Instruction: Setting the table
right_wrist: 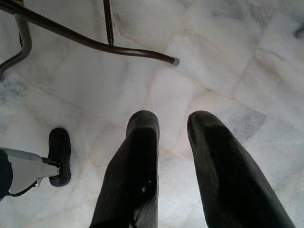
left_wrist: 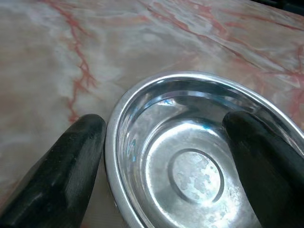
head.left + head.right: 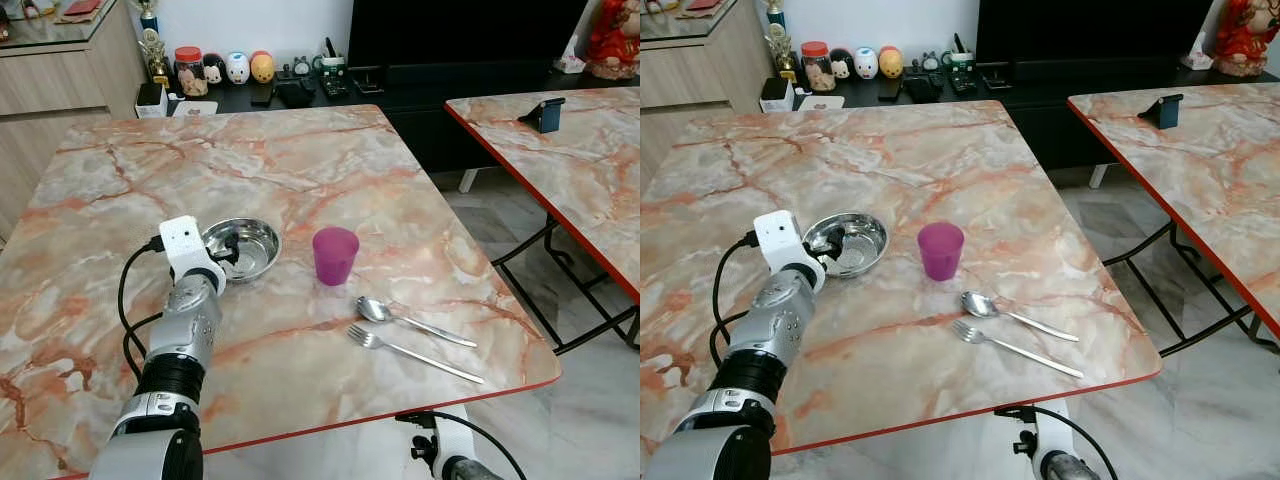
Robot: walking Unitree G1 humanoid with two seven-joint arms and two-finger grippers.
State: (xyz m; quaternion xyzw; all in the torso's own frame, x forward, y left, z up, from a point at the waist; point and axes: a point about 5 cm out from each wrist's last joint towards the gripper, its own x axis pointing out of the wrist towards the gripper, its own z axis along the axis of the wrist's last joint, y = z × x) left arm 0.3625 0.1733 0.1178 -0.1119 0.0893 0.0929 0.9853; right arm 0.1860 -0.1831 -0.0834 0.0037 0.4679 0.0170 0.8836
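The left end effector (image 2: 161, 166) is at the steel bowl (image 3: 243, 248), which sits on the table (image 3: 300, 160) toward the near edge, left of the middle. In the wrist view its two fingers (image 2: 61, 175) straddle the rim: one lies outside on the marble, the other inside over the bowl's floor, with a clear gap between them, so it is spread and has hold of nothing yet.

To do this step well, I would say the fingers should close squarely across the rim wall, the outer one low against the table, so the thin edge does not skid out. The steel looks slick and the bowl light, so a slow squeeze and a straight lift seem wise before carrying it. The purple cup (image 3: 335, 255) stands just beside the bowl toward the right edge; any sweep that way could knock it. The spoon (image 3: 410, 320) and fork (image 3: 410, 350) lie side by side nearer the front right corner, well clear.

The right end effector (image 1: 173, 156) hangs below the table edge over the floor tiles, fingers slightly apart and empty.

From the head views the arm's white wrist housing covers the bowl's near rim, so the contact itself is hard to judge; the inner finger may already be touching the metal.
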